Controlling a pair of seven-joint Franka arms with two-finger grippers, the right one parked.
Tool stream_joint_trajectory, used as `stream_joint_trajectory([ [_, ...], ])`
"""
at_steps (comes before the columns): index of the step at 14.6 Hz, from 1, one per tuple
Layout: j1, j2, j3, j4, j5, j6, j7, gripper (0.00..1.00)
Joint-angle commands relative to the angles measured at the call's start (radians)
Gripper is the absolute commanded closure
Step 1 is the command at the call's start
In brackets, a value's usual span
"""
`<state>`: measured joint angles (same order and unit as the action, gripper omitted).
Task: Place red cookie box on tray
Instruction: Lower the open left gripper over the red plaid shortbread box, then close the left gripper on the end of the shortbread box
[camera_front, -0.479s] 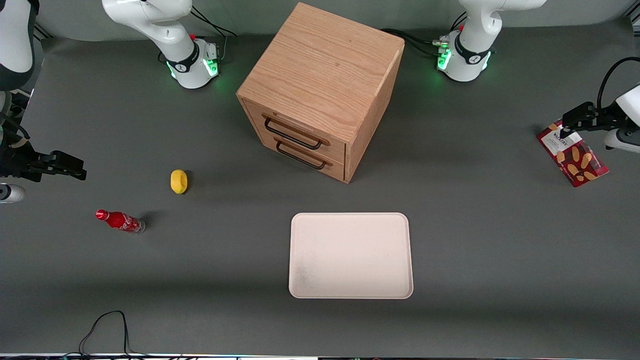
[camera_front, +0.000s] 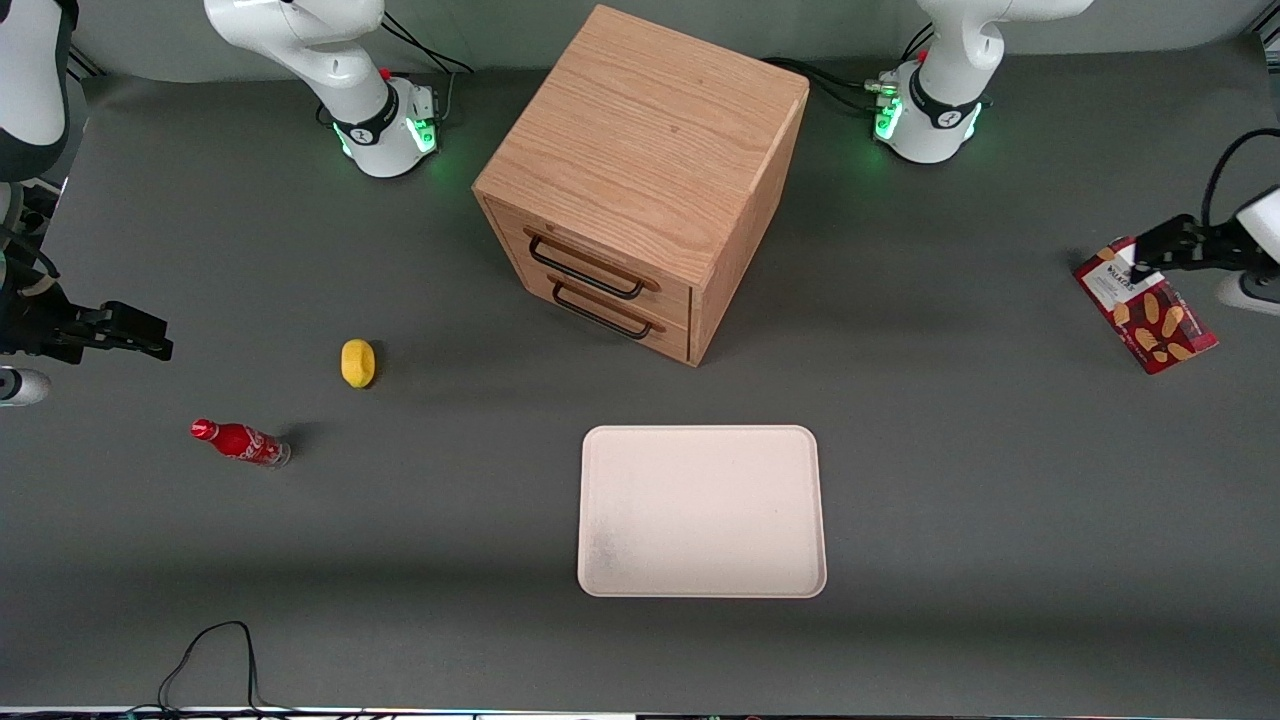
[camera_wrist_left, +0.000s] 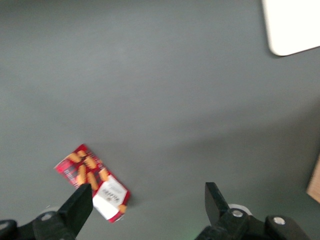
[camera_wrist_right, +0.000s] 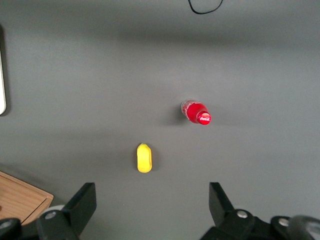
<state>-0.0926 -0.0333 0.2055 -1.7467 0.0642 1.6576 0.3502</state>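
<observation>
You had the gripper hanging over the red cookie box, jaws spread wide and holding nothing, while the box lay flat on the table toward the working arm's end, at about two o'clock from the tray.

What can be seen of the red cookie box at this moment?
The red cookie box is a flat dark-red carton with a white label panel at one end and pictures of tan cookies. It lies flat on the grey table, toward the working arm's end, apart from the tray. The gripper hangs open above it, one finger over the label end; no grasp shows.
</observation>
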Motion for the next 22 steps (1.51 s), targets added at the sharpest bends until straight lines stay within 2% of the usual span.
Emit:
stream_joint_trajectory([
  [1, 0.004, 0.036, 0.087, -0.019, 0.049, 0.031, 0.000, 0.00],
  [4, 0.011, 0.084, 0.222, -0.066, 0.029, 0.100, -0.046, 0.01],
  [7, 0.040, 0.082, 0.287, -0.177, -0.024, 0.189, -0.141, 0.07],
  [9, 0.060, 0.093, 0.290, -0.273, -0.017, 0.295, -0.247, 0.06],
  [11, 0.083, 0.104, 0.291, -0.391, -0.015, 0.458, -0.261, 0.04],
  [14, 0.103, 0.139, 0.347, -0.525, -0.010, 0.689, -0.244, 0.02],
  [17, 0.116, 0.193, 0.361, -0.574, -0.024, 0.778, -0.244, 0.02],
  [19, 0.125, 0.242, 0.361, -0.588, -0.072, 0.812, -0.244, 0.02],
  [20, 0.123, 0.263, 0.361, -0.588, -0.087, 0.815, -0.244, 0.08],
  [21, 0.123, 0.271, 0.361, -0.588, -0.087, 0.818, -0.244, 0.29],
  [22, 0.120, 0.282, 0.361, -0.586, -0.087, 0.817, -0.244, 0.65],
])
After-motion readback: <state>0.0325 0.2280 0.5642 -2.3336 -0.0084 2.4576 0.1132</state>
